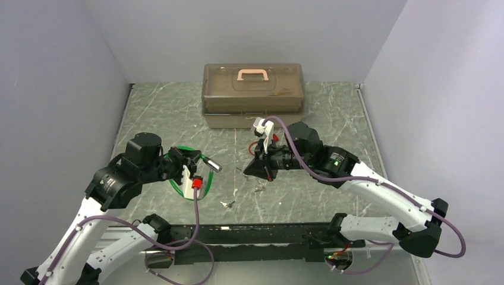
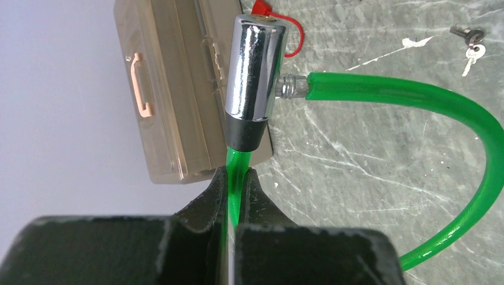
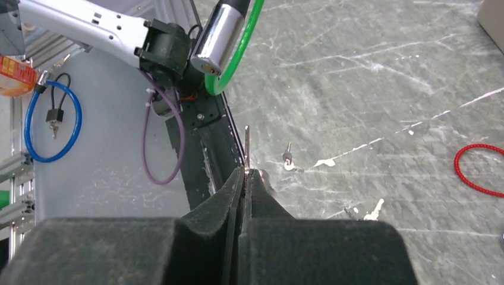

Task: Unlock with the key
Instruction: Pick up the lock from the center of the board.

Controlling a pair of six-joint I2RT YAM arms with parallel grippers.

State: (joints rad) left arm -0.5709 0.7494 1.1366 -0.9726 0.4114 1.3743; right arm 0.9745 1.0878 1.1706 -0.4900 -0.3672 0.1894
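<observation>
The key (image 3: 247, 145) is a thin silver-grey sliver seen edge-on; it juts straight up from the tips of the right gripper (image 3: 245, 173), whose fingers are pressed together on its base, centre frame; that arm stretches leftward, wrist low; the left gripper (image 2: 236, 181) pinches the green cable (image 2: 416, 95) just under its chrome lock barrel (image 2: 252, 71).

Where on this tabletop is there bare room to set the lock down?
Bare grey stone tabletop lies either side of the translucent brown plastic box: between it and the left wall, and between it and the table's right edge. The middle is crowded: small loose silver keys, a thin red wire loop, and the green cable lock.
</observation>
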